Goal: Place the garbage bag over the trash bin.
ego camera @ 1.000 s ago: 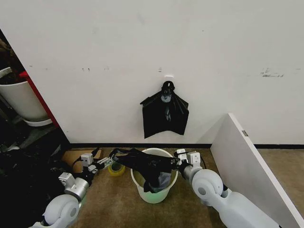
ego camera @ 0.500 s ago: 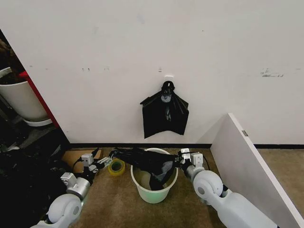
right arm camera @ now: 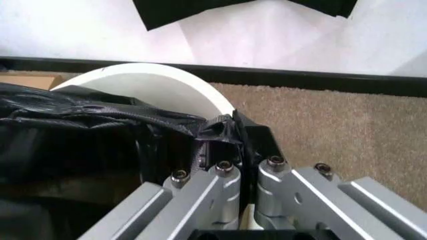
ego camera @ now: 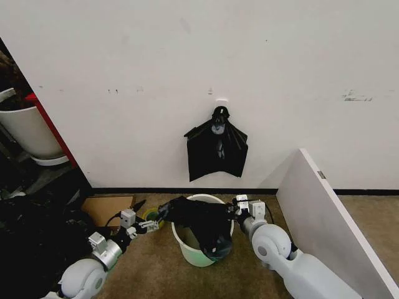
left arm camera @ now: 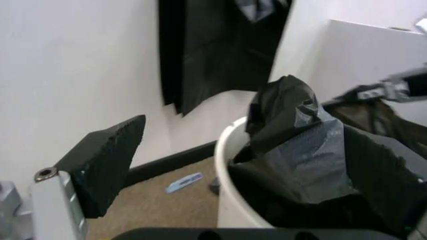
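the garbage bag lies bunched across the trash bin mouth, its long axis running left to right. the right gripper sits at the bin's right rim, jaws clenched on the bag's edge. the left gripper is just left of the rim, jaws apparently released and gripping nothing.
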Robot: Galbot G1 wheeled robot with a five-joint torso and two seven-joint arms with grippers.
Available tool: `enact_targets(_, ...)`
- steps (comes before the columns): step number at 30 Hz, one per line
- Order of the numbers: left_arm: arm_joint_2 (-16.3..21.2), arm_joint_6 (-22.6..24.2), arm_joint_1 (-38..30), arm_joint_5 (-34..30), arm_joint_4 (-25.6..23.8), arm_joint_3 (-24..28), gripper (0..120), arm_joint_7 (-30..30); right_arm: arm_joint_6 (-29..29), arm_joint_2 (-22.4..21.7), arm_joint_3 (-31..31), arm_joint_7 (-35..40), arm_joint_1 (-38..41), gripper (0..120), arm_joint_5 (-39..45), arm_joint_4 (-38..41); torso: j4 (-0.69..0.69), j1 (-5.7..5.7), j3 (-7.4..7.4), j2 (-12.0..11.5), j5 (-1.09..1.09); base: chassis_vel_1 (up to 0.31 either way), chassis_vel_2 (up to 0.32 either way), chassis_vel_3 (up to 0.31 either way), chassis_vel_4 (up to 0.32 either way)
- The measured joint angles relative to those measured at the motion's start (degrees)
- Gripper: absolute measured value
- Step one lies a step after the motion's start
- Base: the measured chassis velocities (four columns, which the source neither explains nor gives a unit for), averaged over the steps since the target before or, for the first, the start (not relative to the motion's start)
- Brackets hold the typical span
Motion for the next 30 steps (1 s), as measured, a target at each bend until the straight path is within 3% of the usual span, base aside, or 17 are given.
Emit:
enact_targets(7, 0.8, -4.8, 0.0, -5.4, 1.4, -1.1, 100, 11.1, -0.6, 0.4, -0.1, 0.2, 0.1, 0, -0.1, -0.7, 0.0, 0.0, 0.0, 0.0, 0.0, 0.0, 0.0, 0.0, 0.0)
enact_targets(8, 0.8, -5.7, -0.1, -9.6, 2.2, -1.9, 100, 17.7, -0.7, 0.4, -0.1, 0.3, 0.2, 0, -0.1, -1.4, 0.0, 0.0, 0.0, 0.0, 0.01, 0.0, 0.0, 0.0, 0.0)
enact_targets(9, 0.8, -5.7, -0.1, -9.6, 2.2, -1.9, 100, 17.7, -0.7, 0.4, -0.1, 0.3, 0.2, 0, -0.1, -1.4, 0.0, 0.0, 0.0, 0.0, 0.01, 0.0, 0.0, 0.0, 0.0)
enact_targets(10, 0.7, -6.0, -0.3, -13.4, 3.2, -2.6, 100, 24.9, -0.8, 0.4, -0.1, 0.4, 0.3, 0, -0.2, -2.0, 0.0, 0.0, 0.0, 0.0, 0.01, 0.0, 0.0, 0.0, 0.0)
enact_targets(15, 1.2, -5.9, 0.1, -17.8, 5.3, -3.3, 100, 36.2, -0.9, 0.5, 0.0, 0.5, 0.5, 0, -0.2, -2.7, 0.01, 0.0, 0.0, 0.0, 0.01, 0.0, 0.0, 0.0, 0.0)
enact_targets(21, 0.8, -7.5, -0.5, -17.4, 7.6, -3.4, 100, 34.3, -1.0, 0.9, -0.3, 0.8, 1.0, 0, -0.1, -3.0, 0.01, 0.0, 0.0, 0.0, 0.01, 0.0, 0.0, 0.0, 0.0)
enact_targets(25, -0.2, -10.3, -0.6, -15.4, 7.6, -3.5, 100, 25.2, -1.0, 1.1, -0.3, 1.4, 1.2, 0, 0.4, -2.2, 0.0, 0.0, 0.0, 0.0, 0.0, 0.0, 0.0, 0.0, 0.0)
enact_targets(30, -1.3, -9.8, 2.8, -10.8, 1.8, -3.0, 100, 12.6, -1.4, 1.2, -0.1, 2.3, 0.0, 0, 0.3, 0.7, -0.01, 0.0, 0.0, 0.0, 0.0, 0.0, 0.0, 0.0, 0.0)
